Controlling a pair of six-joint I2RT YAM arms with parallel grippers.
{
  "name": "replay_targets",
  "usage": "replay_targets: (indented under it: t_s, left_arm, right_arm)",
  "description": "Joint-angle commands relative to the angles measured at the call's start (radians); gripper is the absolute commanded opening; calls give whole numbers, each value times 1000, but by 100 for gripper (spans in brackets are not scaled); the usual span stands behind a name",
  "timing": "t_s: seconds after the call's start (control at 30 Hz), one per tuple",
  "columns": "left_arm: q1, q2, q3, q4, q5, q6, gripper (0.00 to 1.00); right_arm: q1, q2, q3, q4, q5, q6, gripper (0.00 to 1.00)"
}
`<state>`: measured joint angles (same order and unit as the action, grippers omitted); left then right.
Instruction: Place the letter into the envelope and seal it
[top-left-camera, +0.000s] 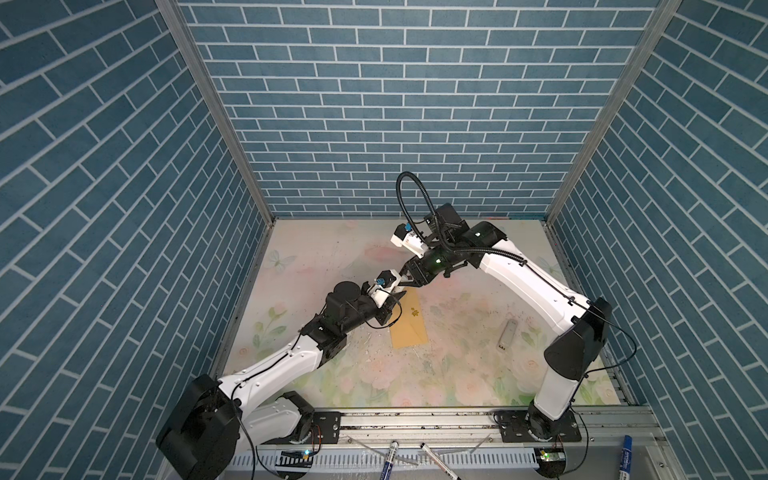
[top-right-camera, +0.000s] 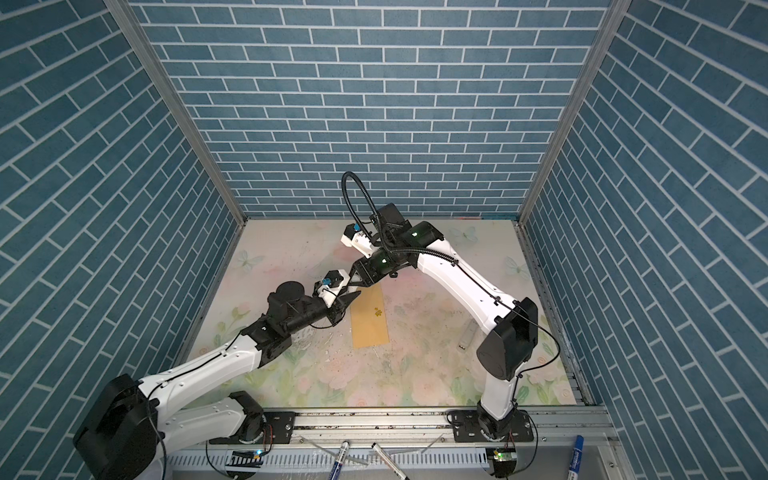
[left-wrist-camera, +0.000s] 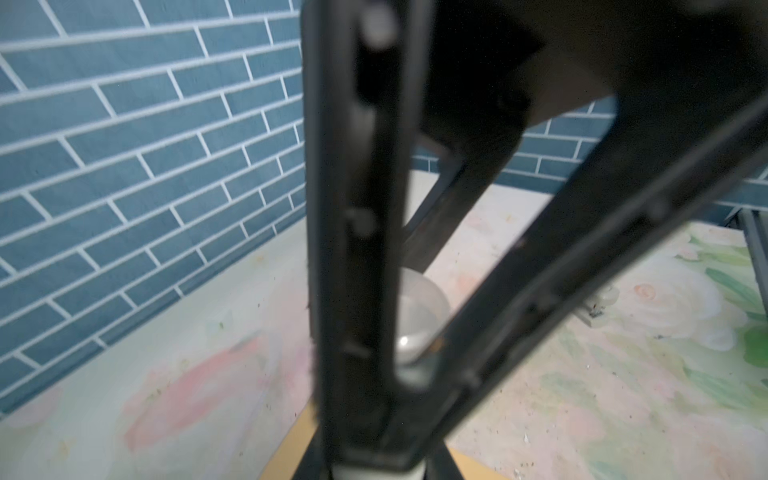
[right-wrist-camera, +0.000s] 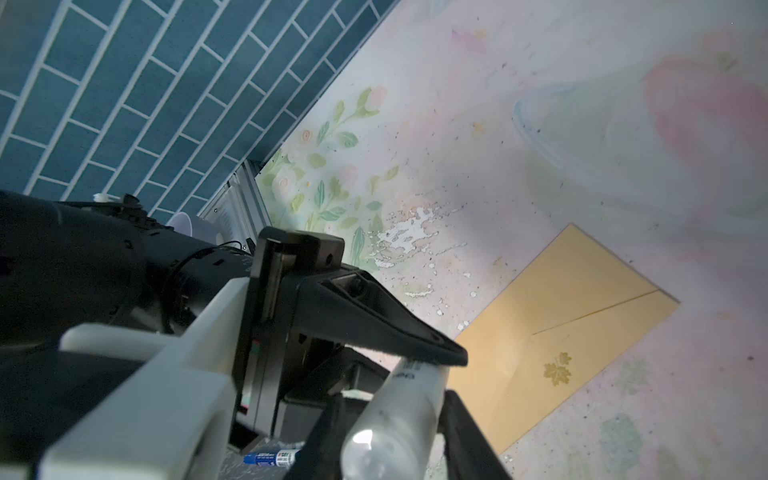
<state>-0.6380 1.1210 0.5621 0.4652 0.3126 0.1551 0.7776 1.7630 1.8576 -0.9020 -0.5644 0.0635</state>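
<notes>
The golden-tan envelope (top-left-camera: 409, 328) (top-right-camera: 370, 328) lies flat on the floral table, its pointed flap folded down beside a small gold leaf emblem (right-wrist-camera: 557, 370). No letter shows in any view. Above the envelope's far end both grippers meet on a translucent white tube (right-wrist-camera: 399, 424). My left gripper (top-left-camera: 399, 296) (top-right-camera: 353, 296) is shut on the tube's far end, with one black finger (right-wrist-camera: 395, 332) lying over it. My right gripper (top-left-camera: 402, 280) (right-wrist-camera: 392, 399) has the tube between its fingers, with a thin gap along one side. In the left wrist view the tube's rounded end (left-wrist-camera: 419, 316) shows behind a dark finger.
A white oblong item (top-left-camera: 508, 334) (top-right-camera: 468, 333) lies on the table right of the envelope. Several markers (top-left-camera: 388, 457) rest on the front rail. White flakes (right-wrist-camera: 407, 237) scatter over the table left of the envelope. Blue brick walls close in three sides.
</notes>
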Motion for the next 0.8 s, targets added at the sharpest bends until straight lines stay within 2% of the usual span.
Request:
replay_targets:
  t_s: [0.0, 0.13, 0.23, 0.4, 0.6, 0.77]
  left_arm:
    - [-5, -19, 6, 102, 37, -23, 0]
    - [-5, -18, 4, 109, 49, -66, 0]
    - [-5, -16, 3, 138, 58, -142, 0]
    - [-5, 1, 25, 200, 77, -363, 0]
    - [-5, 44, 82, 234, 169, -525, 0]
    - [-5, 59, 102, 234, 204, -541, 0]
  right_arm:
    - [7, -130, -31, 137, 67, -1, 49]
    - [3, -273, -170, 272, 130, -41, 56]
    - [1, -402, -340, 437, 170, -39, 58]
    - [-2, -555, -598, 727, 135, 1, 62]
    - [-4, -548, -689, 865, 99, 83, 64]
    - [-4, -481, -645, 852, 65, 123, 65]
